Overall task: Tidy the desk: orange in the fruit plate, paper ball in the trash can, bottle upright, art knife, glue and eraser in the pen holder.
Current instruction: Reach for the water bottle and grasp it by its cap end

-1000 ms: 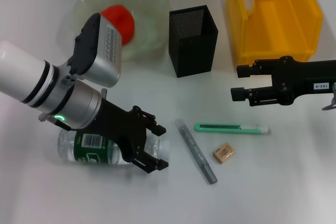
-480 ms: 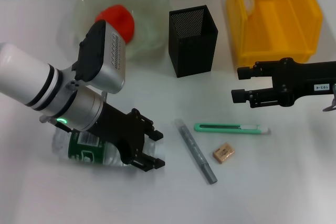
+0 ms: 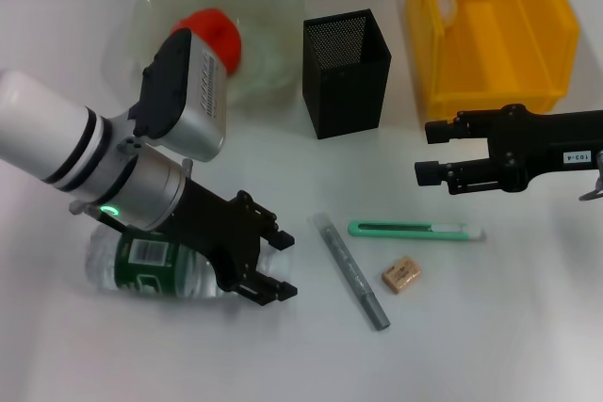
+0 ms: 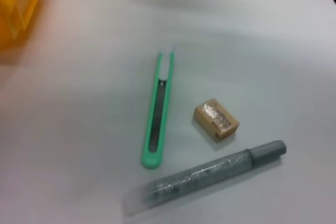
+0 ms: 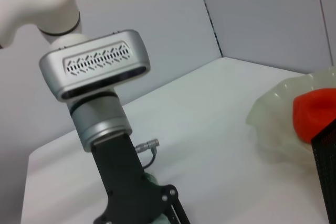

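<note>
1. Lying on its side at the near left of the white surface [image 3: 528, 327], the clear plastic bottle [image 3: 141, 265] with the green label sits under the left hand [image 3: 267, 261]. That hand's fingers are apart and reach past the bottle's end toward the middle of the surface; whether they touch the bottle I cannot tell.
2. Judging by its thin clear wall, the bottle will be light, smooth and a bit squashy. It could roll or slip under a hard pinch. The labelled middle looks like the firmest place to take hold before tipping it upright.
3. Just beyond and to the right lie the small things: a grey glue stick [image 3: 351, 271], a tan eraser [image 3: 401, 275] and a green art knife [image 3: 416, 230], near one another but apart.
4. The glue stick and knife look stiff and slim, best pinched across the middle. The eraser is small and blocky, so it may skid away if nudged.
5. The right hand [image 3: 426, 150] hovers above the surface on the right, beyond the knife, fingers apart and holding nothing.
6. Farther back stands the black mesh pen holder [image 3: 347, 72], upright and open-topped.
7. Farthest away, the orange [image 3: 219, 33] rests in the pale green fruit plate [image 3: 273, 7] on the left, and the yellow bin [image 3: 490, 30] stands on the right.
</note>
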Action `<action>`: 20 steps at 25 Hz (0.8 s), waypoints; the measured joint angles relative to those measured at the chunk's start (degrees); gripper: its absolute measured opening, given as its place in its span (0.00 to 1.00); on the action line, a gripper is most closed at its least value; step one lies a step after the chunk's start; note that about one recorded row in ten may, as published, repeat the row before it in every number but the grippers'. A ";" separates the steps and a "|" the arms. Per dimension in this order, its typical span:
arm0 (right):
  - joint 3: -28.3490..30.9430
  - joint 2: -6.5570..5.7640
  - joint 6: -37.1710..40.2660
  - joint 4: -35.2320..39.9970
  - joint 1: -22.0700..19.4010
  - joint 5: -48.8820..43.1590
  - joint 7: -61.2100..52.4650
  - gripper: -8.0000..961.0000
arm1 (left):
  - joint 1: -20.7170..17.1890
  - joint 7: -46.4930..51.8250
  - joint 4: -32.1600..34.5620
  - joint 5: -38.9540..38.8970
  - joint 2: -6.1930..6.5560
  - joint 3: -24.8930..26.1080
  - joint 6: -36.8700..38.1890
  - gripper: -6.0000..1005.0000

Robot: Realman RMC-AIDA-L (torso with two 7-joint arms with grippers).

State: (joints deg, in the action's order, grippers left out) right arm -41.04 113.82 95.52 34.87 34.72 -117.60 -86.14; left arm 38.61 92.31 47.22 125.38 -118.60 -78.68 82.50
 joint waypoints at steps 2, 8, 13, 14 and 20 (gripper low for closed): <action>0.00 0.00 0.03 0.01 0.00 0.00 0.00 0.79 | -0.34 0.32 2.22 0.00 0.02 0.21 1.46 0.64; 0.00 0.00 0.19 0.02 0.00 -0.18 0.00 0.79 | -1.92 2.43 9.84 1.26 0.09 -0.81 4.42 0.63; 0.00 0.00 0.20 0.02 -0.01 -0.52 0.00 0.79 | -1.55 4.74 11.09 4.80 -0.05 -3.24 4.57 0.62; 0.00 0.00 0.20 0.02 -0.01 -0.52 0.00 0.79 | -1.47 4.93 11.18 5.22 -0.05 -3.83 4.55 0.61; 0.00 0.00 0.20 0.02 -0.01 -0.53 -0.01 0.79 | -1.43 5.09 11.41 7.46 -0.15 -5.81 2.87 0.60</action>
State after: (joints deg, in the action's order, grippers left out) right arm -41.04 113.82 95.72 34.89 34.71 -118.13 -86.14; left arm 37.18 97.41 58.63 132.85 -118.75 -84.49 85.37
